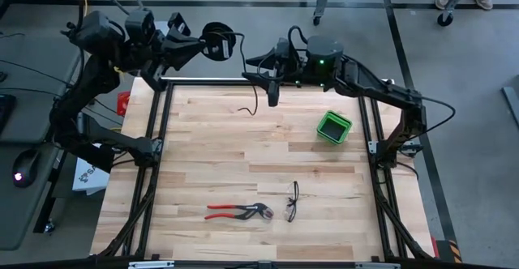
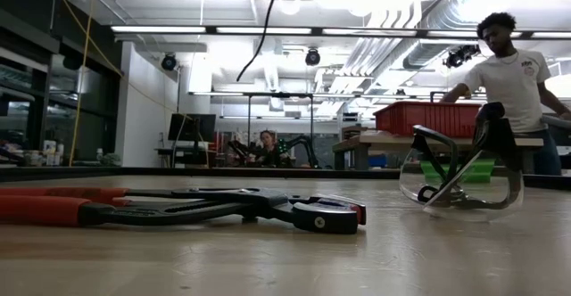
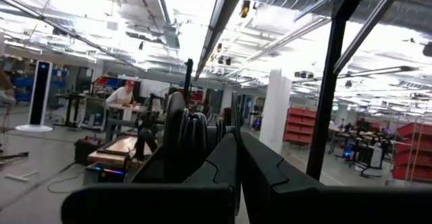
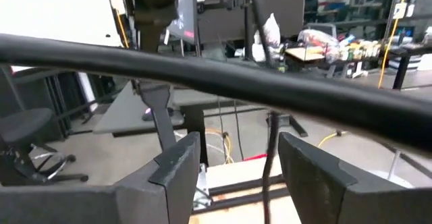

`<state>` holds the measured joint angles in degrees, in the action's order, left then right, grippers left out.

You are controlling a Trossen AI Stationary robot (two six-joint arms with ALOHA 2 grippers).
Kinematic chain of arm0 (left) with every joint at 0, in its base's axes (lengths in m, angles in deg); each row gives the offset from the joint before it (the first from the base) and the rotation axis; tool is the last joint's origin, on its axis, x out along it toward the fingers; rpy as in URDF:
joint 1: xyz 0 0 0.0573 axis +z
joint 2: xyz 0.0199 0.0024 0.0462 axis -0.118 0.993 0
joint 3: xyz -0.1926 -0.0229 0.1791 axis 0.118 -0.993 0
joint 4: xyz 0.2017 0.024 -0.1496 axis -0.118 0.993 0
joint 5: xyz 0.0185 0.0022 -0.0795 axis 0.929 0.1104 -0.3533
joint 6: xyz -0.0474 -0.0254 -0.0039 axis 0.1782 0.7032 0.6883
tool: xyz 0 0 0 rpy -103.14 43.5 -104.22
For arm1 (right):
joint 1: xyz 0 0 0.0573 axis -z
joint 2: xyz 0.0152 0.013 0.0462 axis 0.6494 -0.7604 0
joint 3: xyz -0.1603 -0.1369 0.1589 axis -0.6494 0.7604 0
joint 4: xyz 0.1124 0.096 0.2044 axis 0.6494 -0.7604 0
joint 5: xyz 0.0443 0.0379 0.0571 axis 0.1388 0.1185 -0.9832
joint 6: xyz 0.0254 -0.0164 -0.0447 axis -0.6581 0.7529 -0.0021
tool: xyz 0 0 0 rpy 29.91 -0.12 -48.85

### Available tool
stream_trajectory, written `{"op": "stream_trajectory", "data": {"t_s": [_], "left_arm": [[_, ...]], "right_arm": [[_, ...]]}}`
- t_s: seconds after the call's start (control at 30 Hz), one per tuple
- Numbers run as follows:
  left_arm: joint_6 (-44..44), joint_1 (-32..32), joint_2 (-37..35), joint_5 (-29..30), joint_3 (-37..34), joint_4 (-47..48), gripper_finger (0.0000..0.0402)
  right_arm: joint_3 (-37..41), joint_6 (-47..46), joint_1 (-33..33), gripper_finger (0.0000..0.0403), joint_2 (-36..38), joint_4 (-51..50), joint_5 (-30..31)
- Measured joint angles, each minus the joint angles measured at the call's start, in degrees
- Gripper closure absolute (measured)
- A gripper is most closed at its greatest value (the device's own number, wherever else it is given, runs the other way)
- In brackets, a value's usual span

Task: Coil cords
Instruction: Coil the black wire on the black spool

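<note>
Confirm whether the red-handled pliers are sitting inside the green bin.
No. The pliers lie on the bare wood near the table's front edge, far from the green bin.

black cord (image 1: 254, 99), red-handled pliers (image 1: 235, 212), green bin (image 1: 333, 127), pale wood table (image 1: 243, 155)

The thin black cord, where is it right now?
In the high view the thin black cord is held up at the table's far edge, coiled at the shut left tool, its loose end dangling beside the open right tool.
</note>
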<state>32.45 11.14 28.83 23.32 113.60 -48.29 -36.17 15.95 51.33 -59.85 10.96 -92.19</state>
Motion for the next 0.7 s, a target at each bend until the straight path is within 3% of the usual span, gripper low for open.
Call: {"op": "stream_trajectory", "data": {"t_s": [0.37,0.7], "left_arm": [[1.05,-0.02,0.61,-0.09,0.0,-2.82,0.0401],[1.53,0.0,0.94,-0.04,-0.02,-3.3,0.0401]], "right_arm": [[0.0,0.68,-0.64,0.0219,0.02,0.16,2.14],[0.0,0.98,-1.97,0.0334,0.02,1.25,2.37]]}}
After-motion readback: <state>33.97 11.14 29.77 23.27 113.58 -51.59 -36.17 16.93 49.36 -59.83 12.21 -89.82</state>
